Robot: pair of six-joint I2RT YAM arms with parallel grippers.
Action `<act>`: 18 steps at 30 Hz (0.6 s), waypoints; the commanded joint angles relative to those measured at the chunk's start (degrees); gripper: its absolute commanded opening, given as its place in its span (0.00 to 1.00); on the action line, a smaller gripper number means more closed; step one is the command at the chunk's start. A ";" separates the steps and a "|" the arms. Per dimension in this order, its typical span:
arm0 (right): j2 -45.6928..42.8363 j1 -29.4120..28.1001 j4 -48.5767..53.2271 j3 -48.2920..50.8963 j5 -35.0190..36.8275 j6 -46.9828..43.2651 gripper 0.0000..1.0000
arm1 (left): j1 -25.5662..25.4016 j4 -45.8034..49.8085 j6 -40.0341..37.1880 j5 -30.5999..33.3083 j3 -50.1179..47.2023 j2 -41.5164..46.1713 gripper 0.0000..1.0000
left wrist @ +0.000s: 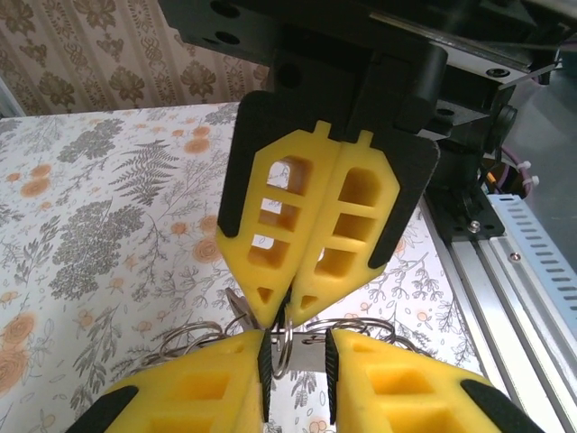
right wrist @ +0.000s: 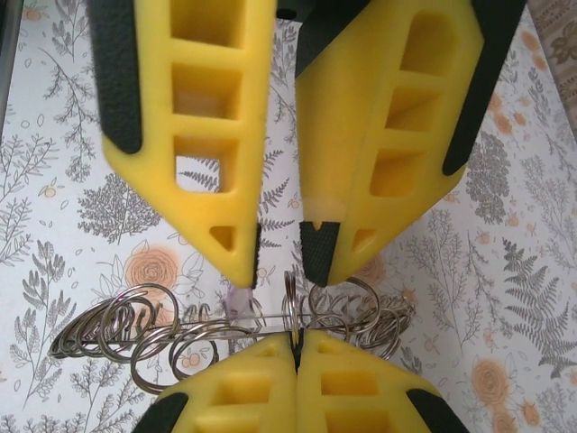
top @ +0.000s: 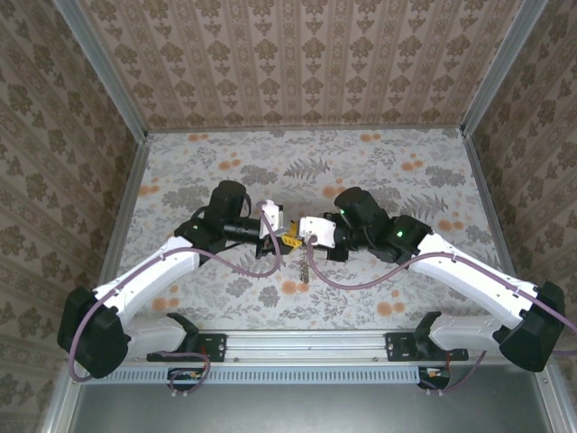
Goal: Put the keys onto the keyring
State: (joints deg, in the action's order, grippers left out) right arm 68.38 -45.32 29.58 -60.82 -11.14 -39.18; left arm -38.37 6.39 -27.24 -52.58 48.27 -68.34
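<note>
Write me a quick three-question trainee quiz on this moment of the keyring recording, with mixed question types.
1. True or false: the right gripper is shut on the keyring.
2. The jaws of the left gripper stand: A) pressed tight together; B) slightly apart; C) wide around the other arm.
3. In a few words, what is the keyring made of, going by the wrist views?

Key: 1 true; 2 B; 3 several linked metal wire rings.
</note>
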 commanded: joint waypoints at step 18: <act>-6.23 3.00 -12.01 6.22 -8.74 5.58 0.14 | -1.55 -10.86 4.12 0.08 -2.46 2.52 0.00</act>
State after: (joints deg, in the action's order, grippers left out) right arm 65.45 -43.77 23.49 -57.06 -15.11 -35.94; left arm -39.68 2.44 -26.09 -49.67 47.46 -68.23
